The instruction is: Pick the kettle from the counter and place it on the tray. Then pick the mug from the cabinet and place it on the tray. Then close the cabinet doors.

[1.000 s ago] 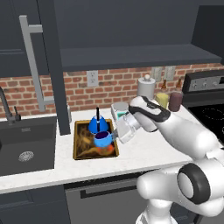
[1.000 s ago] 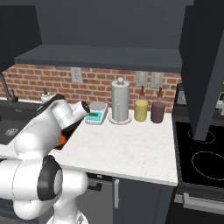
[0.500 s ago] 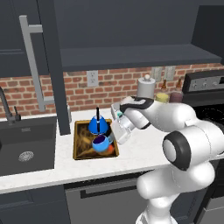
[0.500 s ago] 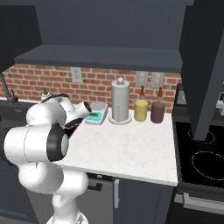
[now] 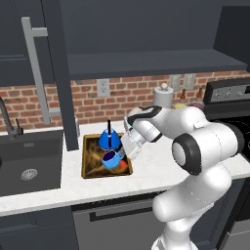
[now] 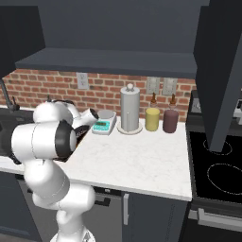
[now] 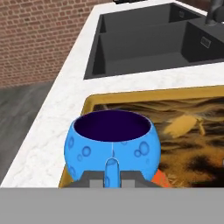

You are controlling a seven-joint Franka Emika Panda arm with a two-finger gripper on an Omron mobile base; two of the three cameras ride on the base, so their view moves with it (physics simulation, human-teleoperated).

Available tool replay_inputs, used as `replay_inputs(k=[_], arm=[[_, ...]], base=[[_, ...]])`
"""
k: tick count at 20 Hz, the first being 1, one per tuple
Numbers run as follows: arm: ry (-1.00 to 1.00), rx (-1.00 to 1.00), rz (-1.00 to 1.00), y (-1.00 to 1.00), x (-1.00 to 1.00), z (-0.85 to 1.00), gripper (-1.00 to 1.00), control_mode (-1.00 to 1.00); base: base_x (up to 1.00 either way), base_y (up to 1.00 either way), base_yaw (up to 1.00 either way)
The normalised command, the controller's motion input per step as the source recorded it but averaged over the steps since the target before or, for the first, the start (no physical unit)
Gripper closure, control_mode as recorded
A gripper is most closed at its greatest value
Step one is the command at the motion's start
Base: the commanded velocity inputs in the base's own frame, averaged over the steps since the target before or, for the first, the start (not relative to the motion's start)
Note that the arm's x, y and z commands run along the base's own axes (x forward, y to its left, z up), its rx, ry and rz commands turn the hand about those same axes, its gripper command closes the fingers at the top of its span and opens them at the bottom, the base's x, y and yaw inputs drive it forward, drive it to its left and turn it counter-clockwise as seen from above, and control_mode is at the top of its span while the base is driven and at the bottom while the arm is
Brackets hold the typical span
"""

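The small blue mug (image 5: 111, 158) hangs low over the front part of the tray (image 5: 90, 157). My gripper (image 5: 123, 153) is shut on its side handle. In the hand view the mug (image 7: 111, 142) sits right before the fingertips, its handle pinched by my gripper (image 7: 112, 176), over the left rim of the tray (image 7: 192, 127). Whether it touches the tray I cannot tell. The blue kettle (image 5: 108, 140) stands on the tray's back half. One cabinet door (image 5: 57, 73) stands open at the left, the other door (image 6: 218, 71) at the right. The cabinet shelf (image 5: 146, 61) is dark.
A dark sink (image 5: 29, 156) lies left of the tray in the white counter (image 5: 146, 171). A paper towel holder (image 6: 130, 108), a small scale (image 6: 104, 124), a yellow jar (image 6: 152, 118) and a purple jar (image 6: 170, 120) line the brick wall. The stove (image 6: 220, 170) is at the right.
The arm's elbow and upper links have swung in toward the tray. The mug has stayed in the grip and sunk slightly over the tray's front.
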Motion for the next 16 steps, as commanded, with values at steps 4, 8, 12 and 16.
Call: replay_inputs(k=[4, 8, 12, 16], arm=[[-0.07, 0.00, 0.00, 0.21, 0.16, -0.20, 1.00, -1.00], [-0.06, 0.00, 0.00, 0.26, 0.08, -0.26, 1.00, -1.00], [-0.07, 0.00, 0.00, 0.18, 0.09, -0.30, 1.00, -1.00], [-0.06, -0.01, 0.00, -0.13, 0.02, -0.22, 1.00, -1.00]], base=[[0.00, 0.00, 0.00], [0.00, 0.00, 0.00], [0.00, 0.00, 0.00], [0.00, 0.00, 0.00]])
